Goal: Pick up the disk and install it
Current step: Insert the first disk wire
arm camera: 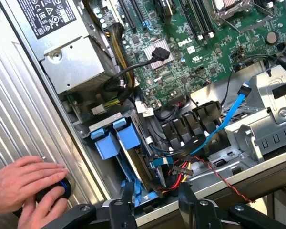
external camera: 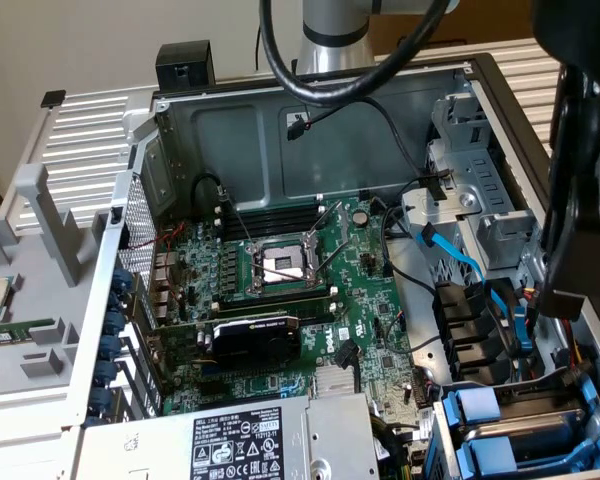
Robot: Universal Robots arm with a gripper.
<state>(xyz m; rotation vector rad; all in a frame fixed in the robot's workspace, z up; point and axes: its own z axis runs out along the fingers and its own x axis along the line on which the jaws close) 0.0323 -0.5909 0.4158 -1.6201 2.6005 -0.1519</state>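
The gripper (arm camera: 156,192) hangs empty, fingers apart, above the drive bay (external camera: 445,425) at five o'clock in the exterior view. The blue-framed disk (external camera: 525,428) seems seated there. Likely the install's end. Any move needs straight travel, clear of the blue cable (arm camera: 224,119).

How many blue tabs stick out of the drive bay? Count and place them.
2. First tab nearer the case wall, second tab beside it, toward the motherboard. More may be hidden.
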